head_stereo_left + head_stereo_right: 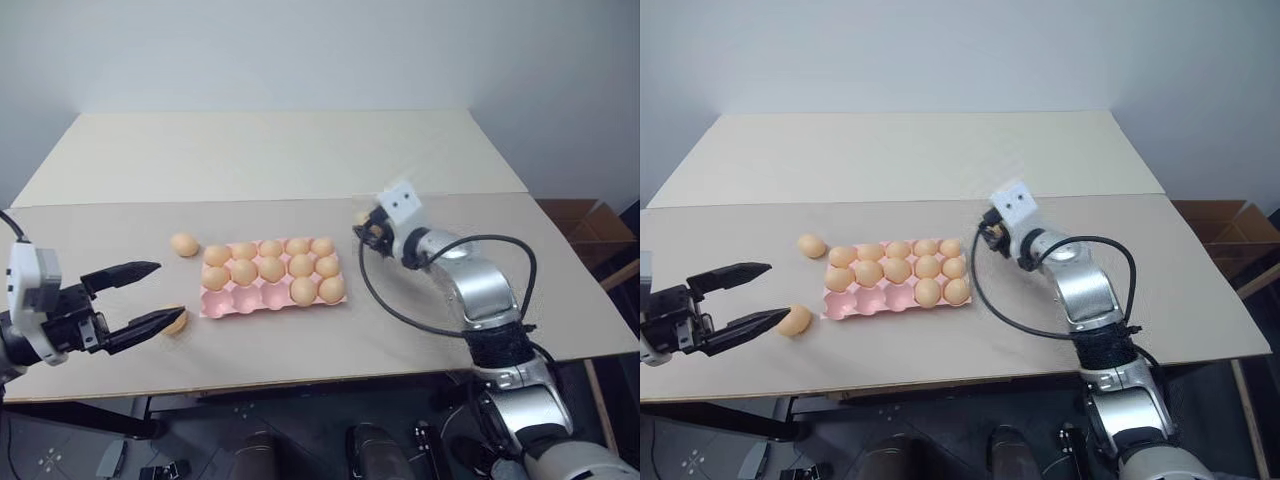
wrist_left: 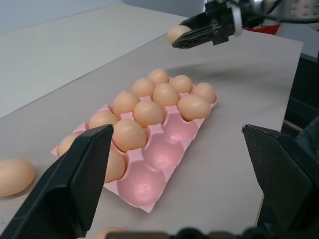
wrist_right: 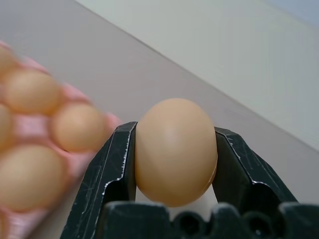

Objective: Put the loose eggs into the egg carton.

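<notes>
- Black fingers (image 3: 117, 169) of the right claw (image 3: 175, 164) are clamped on one tan-orange egg (image 3: 175, 152), one finger against each side of its shell; the egg is held clear of the tabletop (image 1: 300, 160).
- Seen from the head views, the right claw (image 1: 992, 232) hangs above the tabletop just off the right end of the egg carton (image 1: 235, 305), with a black cable (image 1: 985, 300) looping from the wrist down along the silver forearm (image 1: 1085, 290).
- Left claw (image 1: 148, 295) stands released, its two fingers spread wide and gripping nothing, at the left of the scene near the tabletop's front edge.
- One loose egg (image 1: 794, 320) lies on the tabletop just beside the lower finger (image 1: 750, 325) of the left claw; whether they touch cannot be told.
- A second loose egg (image 1: 184, 244) lies on the tabletop near the carton's far left corner, apart from it.
- Pink moulded carton lies flat near the middle of the tabletop; twelve of its cups hold eggs.
- Empty cups (image 2: 162, 152) stand in the front row at the carton's left end.
- Cardboard box (image 1: 585, 225) stands on the floor beyond the tabletop's right edge.
</notes>
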Robot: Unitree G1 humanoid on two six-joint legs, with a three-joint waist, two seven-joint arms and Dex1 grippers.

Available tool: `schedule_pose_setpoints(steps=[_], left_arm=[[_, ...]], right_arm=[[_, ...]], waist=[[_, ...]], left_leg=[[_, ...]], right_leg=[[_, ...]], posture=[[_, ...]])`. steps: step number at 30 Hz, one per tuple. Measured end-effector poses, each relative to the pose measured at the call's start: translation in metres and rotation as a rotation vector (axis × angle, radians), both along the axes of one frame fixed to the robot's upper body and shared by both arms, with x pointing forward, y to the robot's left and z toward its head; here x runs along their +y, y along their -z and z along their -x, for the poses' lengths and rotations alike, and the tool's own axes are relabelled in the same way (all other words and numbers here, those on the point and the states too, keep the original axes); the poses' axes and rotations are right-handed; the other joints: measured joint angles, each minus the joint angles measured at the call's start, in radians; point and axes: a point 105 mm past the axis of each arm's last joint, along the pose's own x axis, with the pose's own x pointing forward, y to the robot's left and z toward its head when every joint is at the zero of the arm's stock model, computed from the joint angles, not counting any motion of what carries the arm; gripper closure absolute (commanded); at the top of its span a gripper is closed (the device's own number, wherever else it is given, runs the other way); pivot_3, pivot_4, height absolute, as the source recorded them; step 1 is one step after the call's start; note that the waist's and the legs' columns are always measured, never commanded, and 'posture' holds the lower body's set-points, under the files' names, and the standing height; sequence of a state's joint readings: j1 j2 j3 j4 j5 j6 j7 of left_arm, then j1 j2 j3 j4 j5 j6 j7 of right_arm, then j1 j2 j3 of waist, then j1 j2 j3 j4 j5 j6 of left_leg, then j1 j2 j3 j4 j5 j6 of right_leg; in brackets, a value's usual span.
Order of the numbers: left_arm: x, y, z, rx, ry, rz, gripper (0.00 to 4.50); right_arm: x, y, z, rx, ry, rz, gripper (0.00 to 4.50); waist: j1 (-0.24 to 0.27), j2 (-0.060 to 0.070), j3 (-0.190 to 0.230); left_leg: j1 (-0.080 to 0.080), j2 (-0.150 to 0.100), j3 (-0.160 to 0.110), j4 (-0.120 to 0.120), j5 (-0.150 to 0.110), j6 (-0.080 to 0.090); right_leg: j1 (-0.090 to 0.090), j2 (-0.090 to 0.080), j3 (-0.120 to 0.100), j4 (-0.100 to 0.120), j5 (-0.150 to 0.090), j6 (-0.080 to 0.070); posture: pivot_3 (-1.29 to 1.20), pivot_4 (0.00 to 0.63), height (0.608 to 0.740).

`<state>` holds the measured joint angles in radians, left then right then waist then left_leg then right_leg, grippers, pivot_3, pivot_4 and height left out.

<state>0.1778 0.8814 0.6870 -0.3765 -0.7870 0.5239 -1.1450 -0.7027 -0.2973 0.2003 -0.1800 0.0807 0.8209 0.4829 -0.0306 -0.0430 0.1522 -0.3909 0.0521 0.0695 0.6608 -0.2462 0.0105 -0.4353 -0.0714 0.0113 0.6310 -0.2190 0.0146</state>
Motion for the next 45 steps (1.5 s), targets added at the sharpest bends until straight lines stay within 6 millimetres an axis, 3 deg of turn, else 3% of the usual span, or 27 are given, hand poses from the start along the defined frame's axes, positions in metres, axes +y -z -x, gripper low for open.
schedule_pose_setpoints(steps=[6,11,14,18,19,23,27,34,39,45], left_arm=[[0.002,0.0,-0.002,-0.002,-0.02,0.002,0.0],[0.003,0.002,-0.001,0.006,-0.03,0.003,0.0],[0.003,0.003,-0.001,0.009,-0.035,0.003,0.0],[0.003,0.003,-0.002,0.006,-0.039,0.002,0.0],[0.003,0.003,-0.002,0.006,-0.039,0.002,0.0],[0.003,0.002,-0.002,0.0,-0.037,0.001,0.0],[0.006,0.001,-0.004,-0.01,-0.041,-0.003,0.0],[0.032,0.023,0.009,0.107,-0.099,-0.026,0.0],[0.04,0.028,0.014,0.101,-0.152,-0.037,0.0],[0.024,0.037,0.018,0.149,-0.264,-0.077,0.0]], right_arm=[[0.088,0.018,0.049,0.051,-0.279,0.035,2.55],[0.103,0.047,0.061,0.079,-0.334,0.162,2.55],[0.105,0.057,0.062,0.097,-0.337,0.195,1.65],[0.108,0.05,0.063,0.085,-0.339,0.16,0.27],[0.105,0.042,0.062,0.064,-0.329,0.14,0.03],[0.087,0.003,0.066,-0.004,-0.331,0.033,0.03],[0.046,-0.031,0.079,-0.063,-0.37,-0.038,0.03],[-0.045,-0.005,0.089,0.01,-0.351,0.088,0.03],[-0.072,0.005,0.1,0.0,-0.416,0.098,0.03],[-0.081,0.012,0.101,0.0,-0.435,0.098,0.03]], waist=[[-0.009,0.0,0.0],[-0.003,-0.001,-0.001],[-0.007,-0.003,-0.002],[-0.009,-0.003,-0.002],[-0.009,-0.003,-0.002],[-0.008,-0.003,-0.002],[0.004,-0.003,-0.002],[0.013,-0.002,-0.001],[0.014,-0.002,-0.001],[0.017,-0.002,-0.001]], left_leg=[[0.0,0.0,0.0,0.0,0.001,-0.001],[0.0,-0.003,0.001,0.0,0.001,-0.002],[0.0,-0.002,0.001,0.0,0.001,-0.002],[0.0,-0.001,0.0,0.0,0.001,-0.002],[0.0,-0.001,0.0,0.0,0.001,-0.002],[-0.001,-0.001,0.0,0.0,0.001,-0.002],[-0.001,-0.002,0.0,0.0,0.001,-0.002],[0.0,-0.002,0.001,0.0,0.001,-0.002],[0.002,-0.001,0.001,0.0,0.001,-0.002],[0.004,-0.002,0.001,0.0,0.001,-0.002]], right_leg=[[0.0,-0.001,0.0,0.0,0.0,-0.001],[0.001,-0.004,-0.001,-0.001,0.0,0.0],[0.0,-0.004,-0.001,-0.001,0.001,0.0],[-0.001,-0.002,-0.001,0.001,0.0,-0.001],[-0.001,-0.002,-0.001,0.001,0.0,-0.001],[-0.001,-0.002,-0.001,0.0,0.0,-0.001],[0.001,-0.004,-0.002,-0.002,0.0,0.0],[0.001,-0.003,-0.002,-0.004,-0.001,-0.001],[0.002,-0.002,-0.001,-0.002,-0.005,0.001],[0.005,-0.004,0.001,-0.003,-0.005,0.0]], posture=[[0.0,0.15,0.74],[0.0,0.15,0.74],[0.0,0.15,0.74],[0.0,0.15,0.74],[0.0,0.15,0.74],[0.0,0.15,0.74],[0.0,0.15,0.74],[0.0,0.15,0.74],[0.0,0.15,0.74],[0.0,0.15,0.74]])
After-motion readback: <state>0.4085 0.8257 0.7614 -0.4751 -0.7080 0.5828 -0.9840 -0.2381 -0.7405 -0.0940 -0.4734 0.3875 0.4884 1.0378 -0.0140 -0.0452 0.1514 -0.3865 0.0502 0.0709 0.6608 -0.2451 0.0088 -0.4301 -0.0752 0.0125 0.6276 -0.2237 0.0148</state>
